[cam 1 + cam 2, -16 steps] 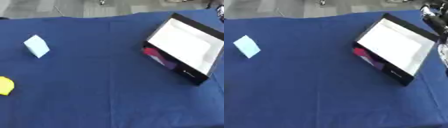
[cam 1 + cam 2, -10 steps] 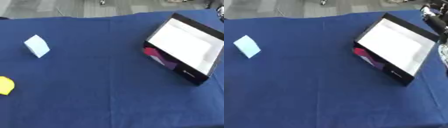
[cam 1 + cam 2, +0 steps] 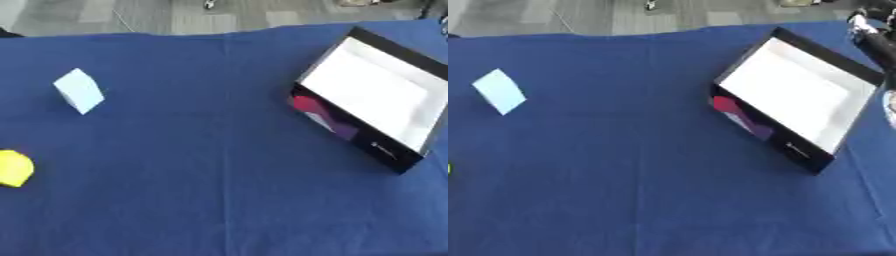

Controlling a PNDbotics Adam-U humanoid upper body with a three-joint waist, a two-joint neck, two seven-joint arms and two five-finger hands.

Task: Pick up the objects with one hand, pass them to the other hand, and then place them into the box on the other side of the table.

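Observation:
A light blue block (image 3: 80,90) stands on the blue cloth at the left. Nearer, at the left edge, lies a yellow rounded object (image 3: 14,168); the right eye view shows only a sliver of it. At the right lies the black box (image 3: 745,119), its white inside bare and a red and purple mark on its near wall. A black and silver part of my right arm or hand (image 3: 871,35) shows at the upper right edge, just beyond the box's far corner and touching nothing. My left hand is out of view.
Blue cloth (image 3: 219,165) covers the whole table. Its far edge meets grey floor (image 3: 131,17) at the top. The box sits close to the table's right edge.

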